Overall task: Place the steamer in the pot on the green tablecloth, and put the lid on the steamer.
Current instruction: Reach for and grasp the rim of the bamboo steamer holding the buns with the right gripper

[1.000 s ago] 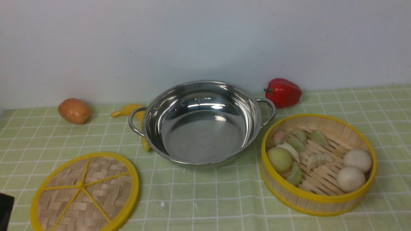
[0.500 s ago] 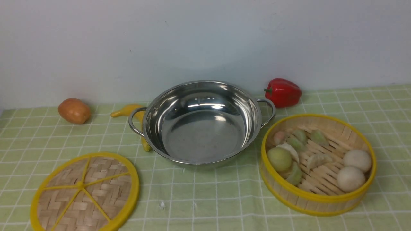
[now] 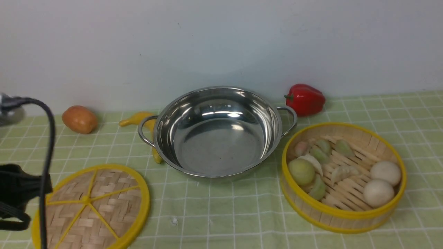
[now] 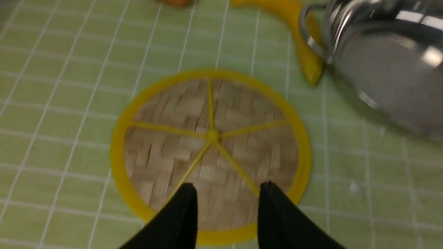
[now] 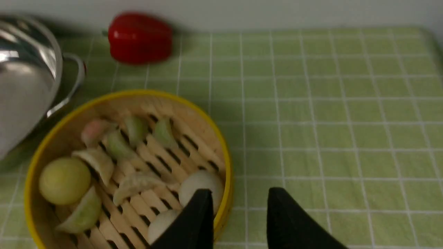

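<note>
Here, stainless-steel pot [image 3: 218,145] mid green tablecloth [image 3: 242,214], steamer [image 3: 332,216] with dumplings [image 3: 341,171] just beside pot at 4 o'clock, woven lid [image 3: 91,207] at pot's 8 o'clock, left gripper [image 4: 228,186] above lid, right gripper [image 5: 239,190] short of steamer, both spread apart, gripping nothing.

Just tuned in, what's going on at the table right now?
Nothing is picked up yet. The left gripper hovers open over the lid, which lies flat on the green tablecloth. The right gripper hovers open short of the steamer, which holds dumplings and sits beside the empty pot.
</note>
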Motion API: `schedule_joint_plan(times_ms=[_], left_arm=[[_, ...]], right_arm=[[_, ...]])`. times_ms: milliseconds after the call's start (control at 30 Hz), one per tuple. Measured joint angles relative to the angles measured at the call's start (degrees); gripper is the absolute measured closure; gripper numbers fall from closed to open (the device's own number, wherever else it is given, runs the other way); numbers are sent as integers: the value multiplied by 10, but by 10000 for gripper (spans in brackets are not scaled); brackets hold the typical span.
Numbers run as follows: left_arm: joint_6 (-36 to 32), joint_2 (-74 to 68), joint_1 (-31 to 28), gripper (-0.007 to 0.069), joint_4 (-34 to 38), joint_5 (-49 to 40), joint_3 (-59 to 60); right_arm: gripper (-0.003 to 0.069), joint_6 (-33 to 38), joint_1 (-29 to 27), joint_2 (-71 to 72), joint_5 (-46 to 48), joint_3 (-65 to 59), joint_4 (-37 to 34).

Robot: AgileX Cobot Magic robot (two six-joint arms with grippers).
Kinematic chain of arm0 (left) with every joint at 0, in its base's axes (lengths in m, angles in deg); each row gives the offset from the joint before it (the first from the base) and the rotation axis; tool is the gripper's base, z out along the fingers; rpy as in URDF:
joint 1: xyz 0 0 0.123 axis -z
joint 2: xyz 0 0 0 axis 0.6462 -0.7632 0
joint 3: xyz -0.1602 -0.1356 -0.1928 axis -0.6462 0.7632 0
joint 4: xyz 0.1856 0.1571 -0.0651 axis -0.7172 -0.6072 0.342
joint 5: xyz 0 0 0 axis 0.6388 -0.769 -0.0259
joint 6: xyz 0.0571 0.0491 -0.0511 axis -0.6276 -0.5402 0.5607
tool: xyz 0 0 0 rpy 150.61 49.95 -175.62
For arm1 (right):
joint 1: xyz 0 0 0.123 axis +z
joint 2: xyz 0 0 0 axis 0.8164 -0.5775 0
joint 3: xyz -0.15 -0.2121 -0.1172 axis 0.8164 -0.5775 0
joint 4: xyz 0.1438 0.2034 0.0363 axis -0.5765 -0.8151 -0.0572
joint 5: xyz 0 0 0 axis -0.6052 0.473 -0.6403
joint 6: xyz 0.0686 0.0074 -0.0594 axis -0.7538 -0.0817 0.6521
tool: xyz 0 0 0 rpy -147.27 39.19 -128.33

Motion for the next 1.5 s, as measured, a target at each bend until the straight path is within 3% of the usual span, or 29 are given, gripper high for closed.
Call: schedule_joint_plan(times_ms=[133,333,667,1067,1167,1200,1500], left_arm=[[-30,-86,0,382,-1,-28,-1],[-47,-138,0,382,-1,-29,-1],[-48,-143,0,382,-1,-24,-3],[-49,-143,0,382,-1,-9,-3],[-49,-143,0,382,-1,-6,-3],[-49,-143,0,382,-1,-2,-3],[-49,-143,0,382,-1,4,-4]], right_arm=[[419,67,0,-138,0,62,-29],[419,113,0,-283,18,135,-27],[419,185,0,-382,16,165,-22],[427,209,0,-434,4,167,-31],[506,202,0,-444,4,166,-31],[582,188,0,-445,1,166,-28],[592,154,0,-441,51,169,22]])
